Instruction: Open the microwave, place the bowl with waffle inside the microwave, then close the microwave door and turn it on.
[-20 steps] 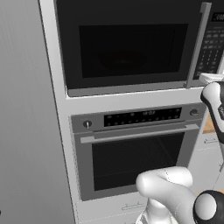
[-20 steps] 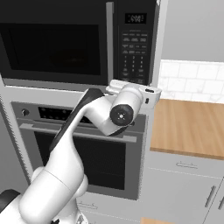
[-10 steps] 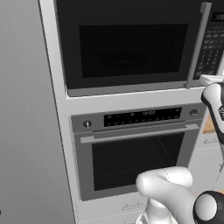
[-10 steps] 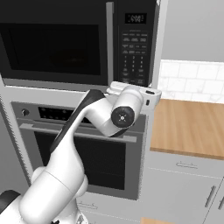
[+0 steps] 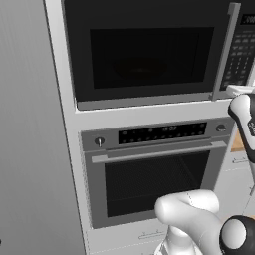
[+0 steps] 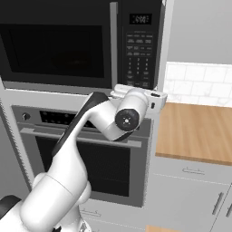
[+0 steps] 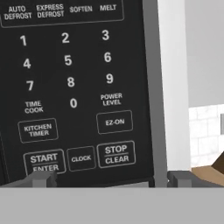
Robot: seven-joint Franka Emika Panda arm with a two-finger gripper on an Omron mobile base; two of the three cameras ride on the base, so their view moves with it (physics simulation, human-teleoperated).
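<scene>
Microwave point(image 5: 149, 55) built in above the silver oven point(image 5: 154, 169). Door point(image 6: 54, 45) shut, flush with the frame, grey handle point(image 5: 225, 50) upright at its right edge, beside the keypad point(image 6: 138, 50).

Bowl and waffle: the window is too dark in both base views to tell whether they sit inside. A faint rounded shape shows behind the glass in the left base view; can't say what it is. Wood counter point(image 6: 199, 131) to the right of the oven.

Gripper point(image 7: 107, 179) right up against the keypad's lower rows. Jaws spread wide, nothing between them. Left fingertip point(image 7: 41, 178) sits just under the START/ENTER button point(image 7: 43, 161); right fingertip point(image 7: 181, 178) is past the panel's grey edge, over the white cabinet side. Can't tell whether a tip touches the panel. In the right base view the hand hangs just below the keypad, level with the microwave's lower trim.

Progress, judged from this: door closed and hand at the start button, so this looks like the last step, turning it on. If the bowl is inside, opening, loading and closing are done. Left: press START. Display point(image 6: 139, 19) shows digits, too small to read, so running or not is unknown.

Risk: the wide spread puts only one tip near the button; CLOCK point(image 7: 81, 158) sits close beside it.
</scene>
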